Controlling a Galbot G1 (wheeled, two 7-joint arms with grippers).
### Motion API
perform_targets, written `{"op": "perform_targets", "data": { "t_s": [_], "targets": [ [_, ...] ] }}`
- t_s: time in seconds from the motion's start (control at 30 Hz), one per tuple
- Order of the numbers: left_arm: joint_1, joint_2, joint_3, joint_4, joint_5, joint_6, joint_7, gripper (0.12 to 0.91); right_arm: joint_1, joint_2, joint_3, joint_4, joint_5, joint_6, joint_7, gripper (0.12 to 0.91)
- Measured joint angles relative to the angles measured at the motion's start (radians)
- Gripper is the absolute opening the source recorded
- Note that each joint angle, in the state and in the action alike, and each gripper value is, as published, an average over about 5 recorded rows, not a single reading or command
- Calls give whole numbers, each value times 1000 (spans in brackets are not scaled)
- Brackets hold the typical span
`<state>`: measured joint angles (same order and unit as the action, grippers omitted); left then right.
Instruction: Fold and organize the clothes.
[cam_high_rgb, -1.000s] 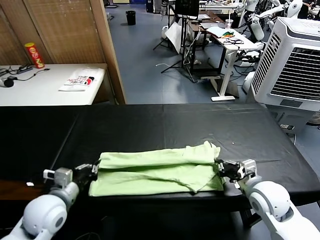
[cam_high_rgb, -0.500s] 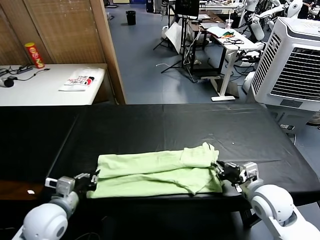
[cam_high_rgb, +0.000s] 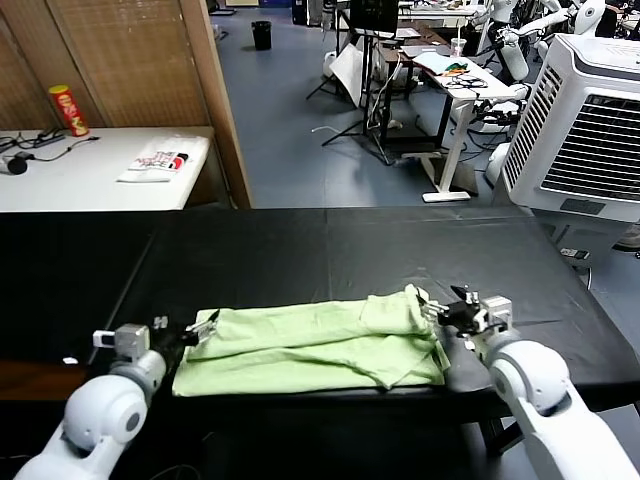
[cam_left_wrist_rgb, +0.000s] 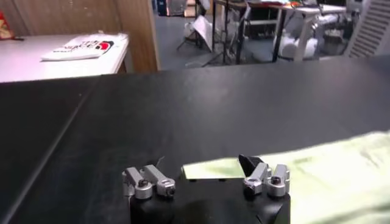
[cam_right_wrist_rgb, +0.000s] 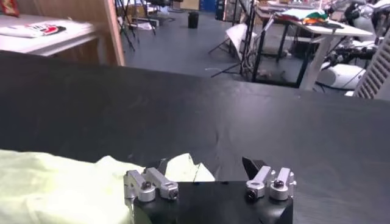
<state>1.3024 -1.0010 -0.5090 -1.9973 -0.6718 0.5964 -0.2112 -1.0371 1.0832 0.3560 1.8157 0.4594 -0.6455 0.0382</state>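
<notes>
Two grippers are sitting at opposite ends of the folded T-shirt (cam_high_rgb: 312, 338), which is lying across the lower middle of the head view on the black table (cam_high_rgb: 330, 245), near its front edge. At lower left the left gripper (cam_high_rgb: 200, 328) is holding its jaws wide at the shirt's end, gripping nothing. At lower right the right gripper (cam_high_rgb: 436, 312) is likewise standing wide open and empty just beside the bunched sleeve.

T-shirt (cam_high_rgb: 310, 345): folded, on black table (cam_high_rgb: 330, 250)
Left gripper (cam_high_rgb: 200, 327): open at its left end
Right gripper (cam_high_rgb: 435, 310): open at its right end
</notes>
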Motion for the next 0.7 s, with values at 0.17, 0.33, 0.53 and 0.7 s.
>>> {"op": "perform_targets", "data": {
  "t_s": [0.17,0.33,0.53,0.7],
  "targets": [
    [-16,-31,7,56,-11,0,6,796,26,36,-21,-53,-22,14,-12,779],
    [-20,-45,9,82,-22,-3,9,673,29,63,-23,-88,-43,35,-21,622],
    [-30,-60,9,102,-13,-29,10,342,8,98,-5,-90,-100,80,12,292],
    [-51,-78,15,132,59,-69,27,142,-22,142,18,-81,-120,95,30,140]
  ]
}}
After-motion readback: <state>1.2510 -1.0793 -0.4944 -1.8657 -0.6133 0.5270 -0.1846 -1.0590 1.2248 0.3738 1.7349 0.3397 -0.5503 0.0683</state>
